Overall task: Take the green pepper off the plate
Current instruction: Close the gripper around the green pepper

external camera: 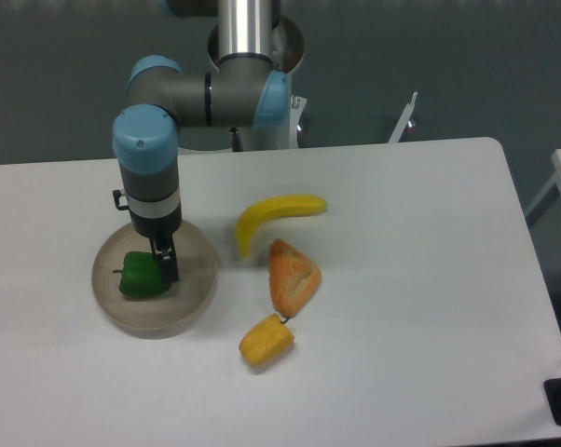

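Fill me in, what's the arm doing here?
The UR5e arm has its gripper over the plate and the green pepper. The pepper sits on the plate, not lifted. Whether the jaws have closed on it can't be told from this view. A banana, a bread piece and a small yellow item lie untouched on the table.

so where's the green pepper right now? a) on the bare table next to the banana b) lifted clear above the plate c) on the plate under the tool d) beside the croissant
c: the green pepper sits on the plate, with the tool over it.
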Tool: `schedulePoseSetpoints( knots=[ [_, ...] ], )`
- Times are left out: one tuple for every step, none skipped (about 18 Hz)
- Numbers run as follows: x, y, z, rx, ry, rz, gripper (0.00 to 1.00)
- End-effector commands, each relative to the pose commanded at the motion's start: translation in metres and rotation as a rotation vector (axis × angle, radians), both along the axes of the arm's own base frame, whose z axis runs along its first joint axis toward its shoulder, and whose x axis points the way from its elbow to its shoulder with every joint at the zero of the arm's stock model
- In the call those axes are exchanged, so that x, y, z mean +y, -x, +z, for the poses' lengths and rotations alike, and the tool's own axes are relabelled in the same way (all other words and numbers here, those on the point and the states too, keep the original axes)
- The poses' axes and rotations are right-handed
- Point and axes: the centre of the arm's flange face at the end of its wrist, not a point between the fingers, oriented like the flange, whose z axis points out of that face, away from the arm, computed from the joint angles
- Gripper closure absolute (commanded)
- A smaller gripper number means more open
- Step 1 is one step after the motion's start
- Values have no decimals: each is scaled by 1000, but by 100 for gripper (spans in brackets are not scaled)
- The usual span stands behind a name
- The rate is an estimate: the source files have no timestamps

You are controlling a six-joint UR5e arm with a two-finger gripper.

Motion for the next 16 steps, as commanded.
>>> schedulePoseSetpoints(
  knots=[
    [0,-4,-1,0,0,-6,0],
    [1,-7,-3,0,-1,-11,0],
    [2,-10,-6,1,-3,-17,0],
    [4,-15,-9,1,-6,-23,0],
    [7,-15,-16,3,-7,-24,0],
    [8,-16,-24,2,-7,-26,0],
    [10,-16,-28,2,-9,-26,0],
    [11,-19,-36,2,-1,-32,0],
    [12,-21,-40,1,3,-37,0],
    [12,-22,-44,-1,11,-38,0],
    [12,-22,-48,-2,17,-38,0],
    [13,-22,-51,-3,20,-40,0],
    [14,-21,-54,-3,21,-40,0],
    [16,-21,-57,-3,20,-41,6],
    [16,-21,-61,-3,20,-41,22],
    [17,-21,-62,-2,22,-40,36]
  ],
)
